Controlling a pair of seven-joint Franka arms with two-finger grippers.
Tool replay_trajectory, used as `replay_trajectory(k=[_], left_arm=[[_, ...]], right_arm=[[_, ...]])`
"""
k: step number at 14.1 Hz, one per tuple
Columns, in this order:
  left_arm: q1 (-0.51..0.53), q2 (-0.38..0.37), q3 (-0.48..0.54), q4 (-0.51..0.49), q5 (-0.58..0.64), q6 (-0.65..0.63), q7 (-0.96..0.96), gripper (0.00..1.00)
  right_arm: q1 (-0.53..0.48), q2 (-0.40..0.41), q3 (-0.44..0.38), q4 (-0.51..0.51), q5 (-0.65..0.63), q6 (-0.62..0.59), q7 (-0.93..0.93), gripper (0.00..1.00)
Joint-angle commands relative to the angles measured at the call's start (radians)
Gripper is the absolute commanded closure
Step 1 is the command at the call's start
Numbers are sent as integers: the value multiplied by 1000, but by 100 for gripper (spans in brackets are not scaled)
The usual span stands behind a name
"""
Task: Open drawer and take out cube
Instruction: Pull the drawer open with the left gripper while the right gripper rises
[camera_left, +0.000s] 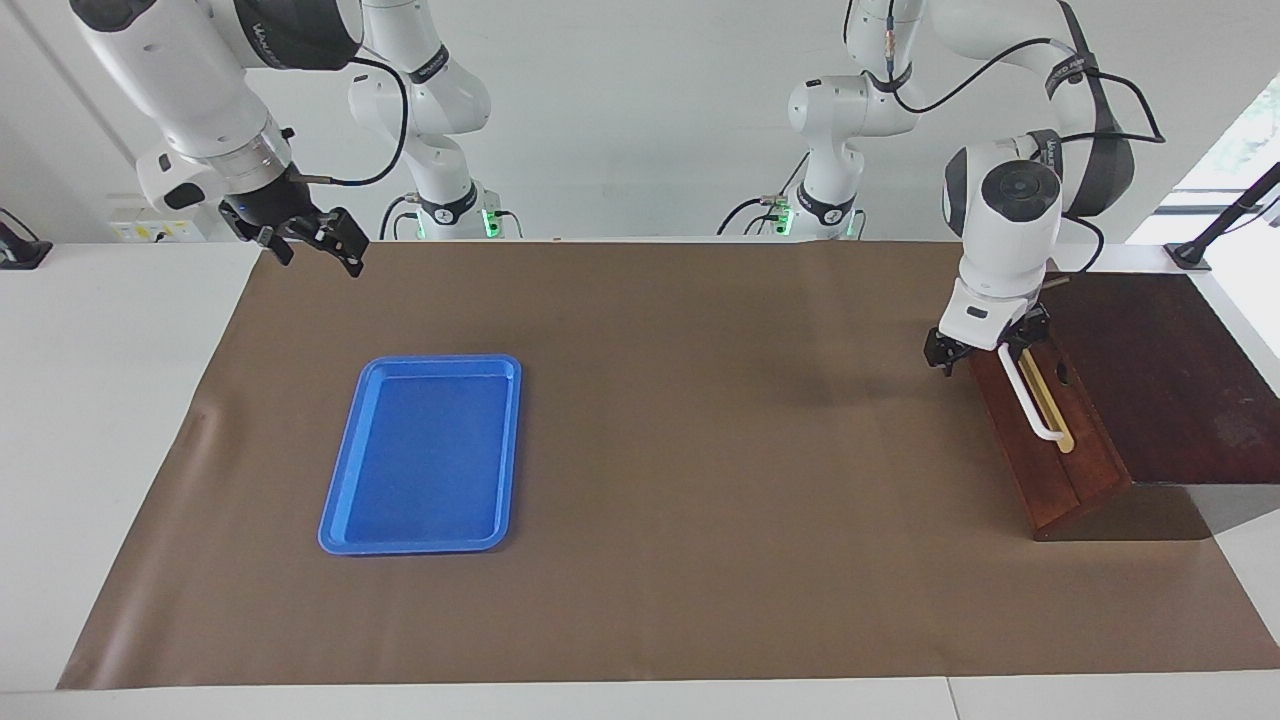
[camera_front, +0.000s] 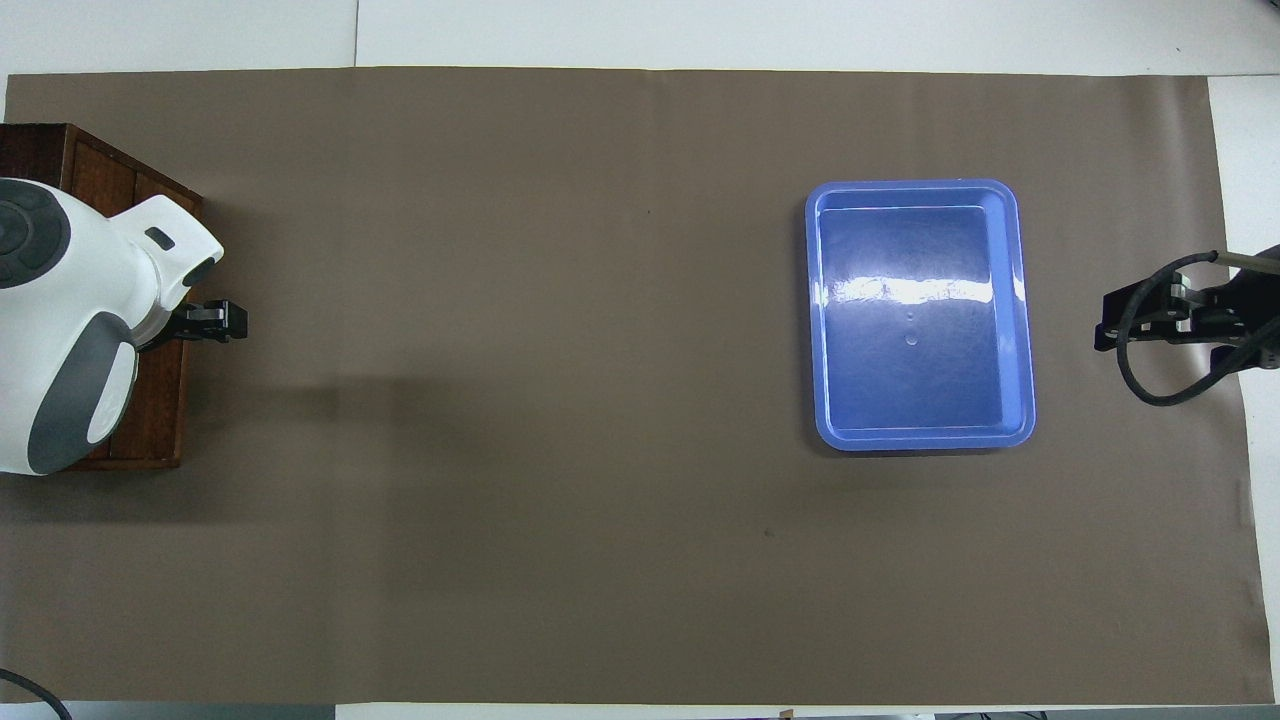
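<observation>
Drawer (camera_left: 1040, 425): dark reddish-brown, shut in its matching box (camera_left: 1150, 370) at the left arm's end of the counter (camera_left: 700, 600); white bar handle (camera_left: 1025, 395) on a tan strip.

Cube: not in sight.

Left gripper (camera_left: 985, 350): down at the handle's end nearer the robots, fingers spread to either side of the bar.

Right gripper (camera_left: 305, 240): waiting, raised over the brown mat's edge at its own end, fingers spread, holding nothing.

Blue tray (camera_left: 420, 455): flat on the mat toward the right arm's end.

A blue tray (camera_left: 420, 452) lies flat on a big brown mat (camera_left: 700, 450), toward the right arm's end of the table (camera_left: 100, 400). It looks empty, though light shines off its floor.
</observation>
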Motion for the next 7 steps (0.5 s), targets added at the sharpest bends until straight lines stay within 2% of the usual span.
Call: replay_trajectory(k=[1,7], left_arm=[[7,0,-4,-29,50,30,-54,0],[58,3,-6,-69,50,114,-54,0]], right_arm=[[0,-24,9,-28,-4,7,-31,0],[-3,-23,12,-28,-4,18,-169,0]])
